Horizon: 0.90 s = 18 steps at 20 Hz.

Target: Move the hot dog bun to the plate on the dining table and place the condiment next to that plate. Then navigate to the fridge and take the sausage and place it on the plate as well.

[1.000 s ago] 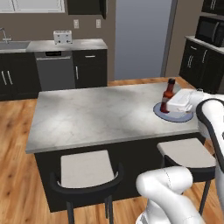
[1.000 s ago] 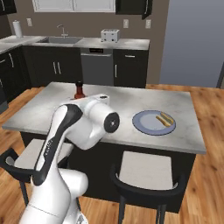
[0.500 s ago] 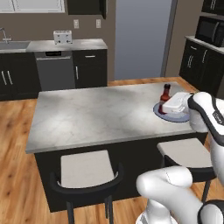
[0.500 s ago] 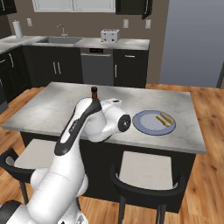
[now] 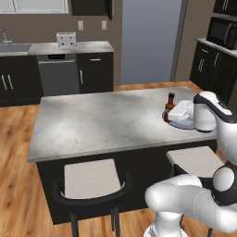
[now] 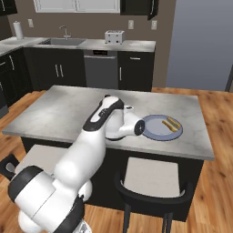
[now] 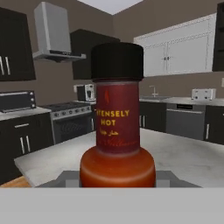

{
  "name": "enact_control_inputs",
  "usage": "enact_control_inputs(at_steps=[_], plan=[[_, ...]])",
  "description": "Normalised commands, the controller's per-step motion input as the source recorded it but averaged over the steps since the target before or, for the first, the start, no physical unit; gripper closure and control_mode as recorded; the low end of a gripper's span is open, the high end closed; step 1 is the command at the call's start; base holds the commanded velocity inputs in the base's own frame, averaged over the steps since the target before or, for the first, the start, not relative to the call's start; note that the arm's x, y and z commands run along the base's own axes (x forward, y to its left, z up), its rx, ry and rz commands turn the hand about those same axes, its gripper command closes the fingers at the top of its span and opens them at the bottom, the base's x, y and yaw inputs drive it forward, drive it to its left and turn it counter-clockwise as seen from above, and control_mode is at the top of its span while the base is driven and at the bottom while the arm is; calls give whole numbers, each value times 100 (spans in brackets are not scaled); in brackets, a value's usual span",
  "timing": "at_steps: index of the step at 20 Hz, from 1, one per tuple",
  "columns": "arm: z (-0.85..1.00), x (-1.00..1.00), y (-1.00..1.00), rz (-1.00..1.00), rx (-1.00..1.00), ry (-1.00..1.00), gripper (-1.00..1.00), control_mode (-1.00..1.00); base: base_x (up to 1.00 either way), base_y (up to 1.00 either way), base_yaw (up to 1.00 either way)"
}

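Note:
My gripper is shut on the condiment, a dark red bottle with a black cap, held upright. Above the marble dining table the condiment is held just left of the pale blue-grey plate. From the right, my arm hides the bottle. The plate carries the yellow-tan hot dog bun on its right half. The sausage is out of view. I cannot tell whether the tall grey slab behind the table is the fridge.
Two black stools stand along the table's near side. The wall counter with a toaster and a sink runs along the back. Wood floor lies open left of the table.
My arm has swung the bottle across toward the plate and brought it lower, close beside the plate's rim. Plate and bun have stayed where they were.

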Motion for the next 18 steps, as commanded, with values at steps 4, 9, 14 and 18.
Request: enact_control_inputs(at_steps=[4, 9, 14, 18], plan=[[-45, 48, -7, 8, -2, -2, 100, -100, 0, 0, 0], [-38, 31, 0, 8, -4, -4, 100, -100, 0, 0, 0], [-28, 13, 2, 1, -7, -3, 100, -100, 0, 0, 0], [-19, 12, 1, 0, -4, 0, 100, -100, 0, 0, 0]])
